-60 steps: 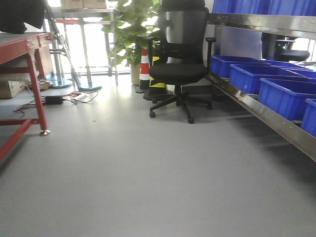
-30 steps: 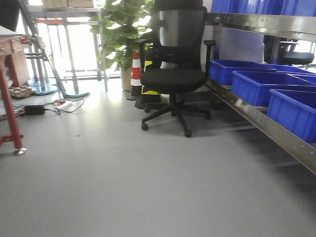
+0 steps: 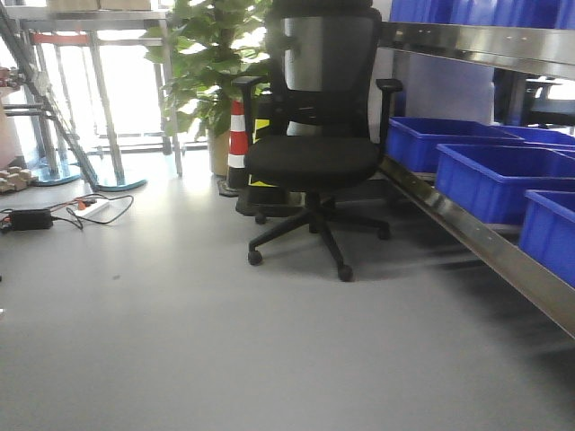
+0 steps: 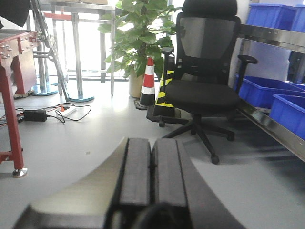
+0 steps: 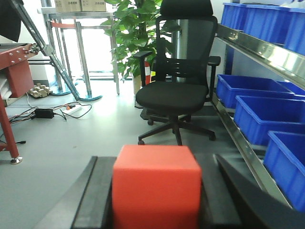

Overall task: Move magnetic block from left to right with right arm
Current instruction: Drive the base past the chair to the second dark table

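The magnetic block (image 5: 156, 186) is a bright red cube that fills the lower middle of the right wrist view. My right gripper (image 5: 156, 161) is shut on it, with a black finger (image 5: 97, 191) pressed against each side. The block is held in the air above the grey floor. In the left wrist view my left gripper (image 4: 151, 143) is shut, its two pads together with nothing between them. Neither arm shows in the front view.
A black office chair (image 3: 314, 153) stands ahead on the grey floor. Blue bins (image 3: 485, 175) sit on a metal rack (image 3: 467, 235) along the right. A traffic cone (image 3: 237, 135), a plant (image 3: 211, 63), floor cables (image 3: 31, 218) and a red table leg (image 4: 12, 119) are to the left.
The front view has shifted forward and to the right. The chair looms larger and nearer, and the red table has slid out past the left edge.
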Controlling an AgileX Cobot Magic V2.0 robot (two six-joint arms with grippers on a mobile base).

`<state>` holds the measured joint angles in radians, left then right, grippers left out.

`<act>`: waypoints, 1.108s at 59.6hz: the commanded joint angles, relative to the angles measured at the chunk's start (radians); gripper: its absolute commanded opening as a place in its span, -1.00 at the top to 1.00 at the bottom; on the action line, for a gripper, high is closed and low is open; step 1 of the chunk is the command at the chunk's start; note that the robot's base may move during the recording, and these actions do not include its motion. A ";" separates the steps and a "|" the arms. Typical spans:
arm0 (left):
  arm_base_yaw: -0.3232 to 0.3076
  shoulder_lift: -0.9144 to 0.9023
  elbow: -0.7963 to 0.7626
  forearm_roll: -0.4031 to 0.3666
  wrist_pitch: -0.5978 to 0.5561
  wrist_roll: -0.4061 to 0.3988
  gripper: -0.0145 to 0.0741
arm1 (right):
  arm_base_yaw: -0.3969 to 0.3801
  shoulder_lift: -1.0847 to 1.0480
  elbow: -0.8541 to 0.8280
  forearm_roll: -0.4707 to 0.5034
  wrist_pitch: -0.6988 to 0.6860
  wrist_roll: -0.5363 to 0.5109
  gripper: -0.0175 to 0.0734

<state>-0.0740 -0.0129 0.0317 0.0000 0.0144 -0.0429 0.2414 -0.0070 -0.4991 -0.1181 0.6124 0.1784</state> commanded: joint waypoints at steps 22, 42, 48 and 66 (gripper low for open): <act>0.002 -0.013 0.010 0.000 -0.090 -0.004 0.93 | -0.006 0.016 -0.030 -0.005 -0.094 -0.011 0.14; 0.002 -0.013 0.010 0.000 -0.090 -0.004 0.93 | -0.006 0.016 -0.030 -0.005 -0.094 -0.011 0.14; 0.002 -0.013 0.010 0.000 -0.090 -0.004 0.94 | -0.006 0.016 -0.030 -0.005 -0.094 -0.011 0.14; 0.002 -0.013 0.010 0.000 -0.090 -0.004 0.94 | -0.006 0.016 -0.030 -0.005 -0.094 -0.011 0.14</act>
<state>-0.0740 -0.0129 0.0317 0.0000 0.0144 -0.0429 0.2414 -0.0070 -0.4991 -0.1181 0.6124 0.1784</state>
